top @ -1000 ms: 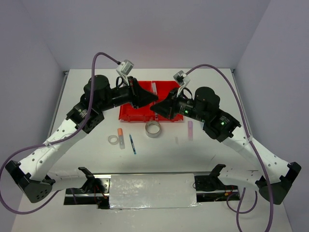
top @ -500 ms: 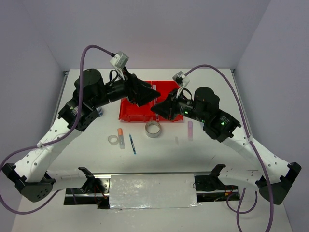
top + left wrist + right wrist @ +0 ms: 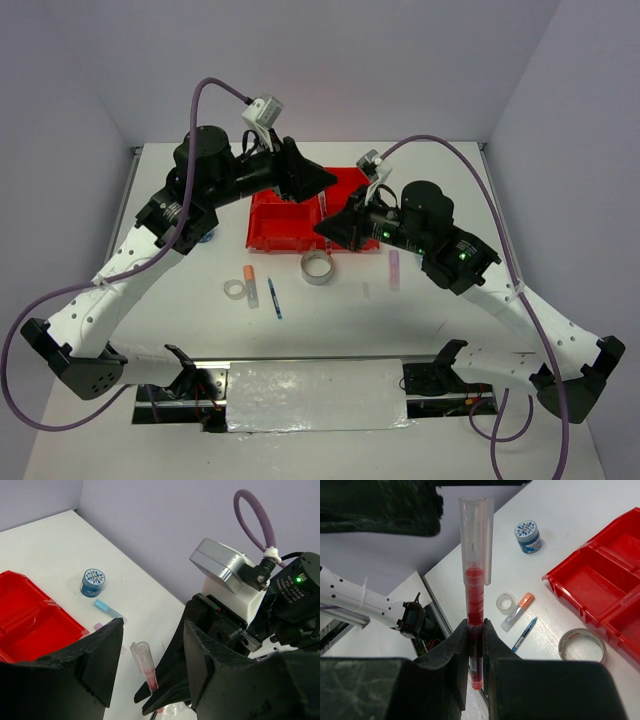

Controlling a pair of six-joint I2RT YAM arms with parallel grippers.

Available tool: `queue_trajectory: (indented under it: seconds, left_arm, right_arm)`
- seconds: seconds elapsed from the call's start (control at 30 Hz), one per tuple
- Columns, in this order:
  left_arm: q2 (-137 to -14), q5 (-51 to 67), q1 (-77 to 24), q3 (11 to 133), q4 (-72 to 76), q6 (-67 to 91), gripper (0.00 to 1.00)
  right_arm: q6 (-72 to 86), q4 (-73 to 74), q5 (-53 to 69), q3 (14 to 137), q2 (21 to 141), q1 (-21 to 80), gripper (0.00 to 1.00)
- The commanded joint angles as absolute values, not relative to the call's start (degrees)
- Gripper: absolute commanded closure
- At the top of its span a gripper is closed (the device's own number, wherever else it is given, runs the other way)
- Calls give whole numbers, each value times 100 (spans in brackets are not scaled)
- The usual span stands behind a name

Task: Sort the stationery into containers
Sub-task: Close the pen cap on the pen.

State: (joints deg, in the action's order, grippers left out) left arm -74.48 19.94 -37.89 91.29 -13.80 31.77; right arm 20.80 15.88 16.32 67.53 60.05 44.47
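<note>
right gripper (image 3: pixel 475 630) is pinching red pen (image 3: pixel 474 580) low on barrel | pen likely light, stiff, slippery; mid-barrel grip seeming steadier | left gripper (image 3: pixel 151 635) is hanging spread, empty

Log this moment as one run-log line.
right gripper: shut on red pen | left gripper: open, empty | tray: visible compartments empty | unsorted: tape ring, blue pen
</note>
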Motion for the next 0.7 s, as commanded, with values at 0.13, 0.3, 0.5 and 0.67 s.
queue_trajectory:
  seconds: [0.13, 0.3, 0.5, 0.67]
  left_arm:
    - [-7234, 2022, -3762, 8948, -1169, 3234, 32]
    - [-7146, 1898, -3744, 8868, -1186, 3226, 32]
    - [-7154, 1995, -3735, 8781, -1116, 3305, 51]
    - [-7295, 2223, -3735, 8807, -1072, 3392, 75]
  right_arm:
    - [1969, 1599, 1406, 7075, 5915, 4482, 100]
    - [1986, 1617, 1389, 7040, 5941, 4474, 100]
    - [2004, 1608, 1406, 7110, 5976, 4491, 100]
    - [2021, 1573, 1424, 7137, 6003, 4491, 100]
